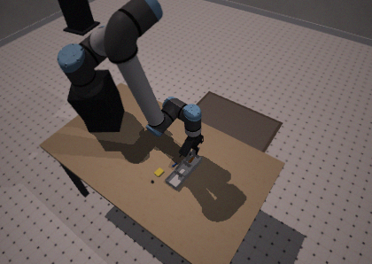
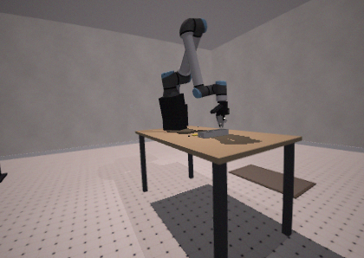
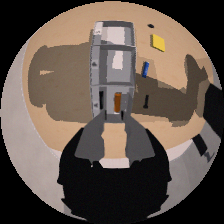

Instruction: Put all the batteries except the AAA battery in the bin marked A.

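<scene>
My gripper (image 1: 194,153) (image 2: 221,126) (image 3: 114,115) is slightly open, with nothing between its fingertips, above the near end of the bin row. The grey bins stand upright in a row of three joined compartments. The nearest bin (image 3: 111,90) has a small mark on its left wall that looks like an A. In it lie an orange-brown battery (image 3: 117,102) and a dark, narrow battery-like piece (image 3: 101,100) by the left wall. A blue battery (image 1: 174,165) (image 3: 145,69) lies on the table right of the bins in the wrist view. A thin black piece (image 3: 146,101) lies nearer me.
The middle bin (image 3: 108,76) and far bin (image 3: 106,43) show pale patches on their floors. A yellow block (image 1: 158,172) (image 3: 157,43) and a small dark round piece (image 1: 152,182) (image 3: 151,25) lie on the table beyond the blue battery. The bin walls rise around the compartments.
</scene>
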`<action>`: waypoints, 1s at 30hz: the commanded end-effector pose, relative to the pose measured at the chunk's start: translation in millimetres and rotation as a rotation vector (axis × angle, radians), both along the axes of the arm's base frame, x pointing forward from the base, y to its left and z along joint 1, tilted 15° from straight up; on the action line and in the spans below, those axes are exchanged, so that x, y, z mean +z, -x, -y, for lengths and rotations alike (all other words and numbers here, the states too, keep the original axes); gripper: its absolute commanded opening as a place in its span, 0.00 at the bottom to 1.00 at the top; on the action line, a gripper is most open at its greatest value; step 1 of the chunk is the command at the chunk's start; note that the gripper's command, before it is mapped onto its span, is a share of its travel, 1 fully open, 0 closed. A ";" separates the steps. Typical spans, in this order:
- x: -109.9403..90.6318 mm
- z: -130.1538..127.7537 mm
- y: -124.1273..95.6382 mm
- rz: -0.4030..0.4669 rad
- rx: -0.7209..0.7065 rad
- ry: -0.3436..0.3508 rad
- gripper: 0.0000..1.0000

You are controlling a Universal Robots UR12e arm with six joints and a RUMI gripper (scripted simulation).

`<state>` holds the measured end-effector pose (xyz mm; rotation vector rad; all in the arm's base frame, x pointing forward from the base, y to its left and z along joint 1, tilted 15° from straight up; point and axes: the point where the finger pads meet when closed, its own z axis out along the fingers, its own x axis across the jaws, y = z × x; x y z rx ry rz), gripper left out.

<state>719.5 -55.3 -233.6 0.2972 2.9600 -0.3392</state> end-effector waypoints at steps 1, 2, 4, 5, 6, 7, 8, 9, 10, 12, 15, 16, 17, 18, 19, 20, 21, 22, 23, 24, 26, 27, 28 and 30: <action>7.7 -3.9 4.4 -0.005 0.000 0.000 0.17; 7.7 -3.9 4.4 -0.005 0.000 0.000 0.17; 7.7 -3.8 4.4 -0.005 0.000 0.000 0.17; 7.6 -3.6 4.4 -0.005 0.000 0.000 0.17; 7.7 -3.4 4.2 -0.004 0.000 0.000 0.17; 8.0 -3.1 3.5 -0.004 0.000 0.000 0.17; 7.2 -2.3 2.4 -0.003 -0.001 0.000 0.17; 7.2 -2.3 2.4 -0.003 -0.001 0.000 0.17; 7.2 -2.3 2.4 -0.003 -0.001 0.000 0.17; 7.2 -2.3 2.4 -0.003 -0.001 0.000 0.17; 7.2 -2.3 2.4 -0.003 -0.001 0.000 0.17; 7.2 -2.3 2.4 -0.003 -0.001 0.000 0.17; 7.2 -2.3 2.4 -0.003 -0.001 0.000 0.17; 7.2 -2.3 2.4 -0.003 -0.001 0.000 0.17; 7.2 -2.3 2.4 -0.003 -0.001 0.000 0.17; 7.2 -2.3 2.4 -0.003 -0.001 0.000 0.17; 7.2 -2.3 2.4 -0.003 -0.001 0.000 0.17; 7.2 -2.3 2.4 -0.003 -0.001 0.000 0.17; 7.2 -2.3 2.4 -0.003 -0.001 0.000 0.17; 7.2 -2.3 2.4 -0.003 -0.001 0.000 0.17; 7.2 -2.3 2.4 -0.003 -0.001 0.000 0.17; 7.2 -2.3 2.4 -0.003 -0.001 0.000 0.17; 7.2 -2.3 2.4 -0.003 -0.001 0.000 0.17; 7.2 -2.3 2.4 -0.003 -0.001 0.000 0.17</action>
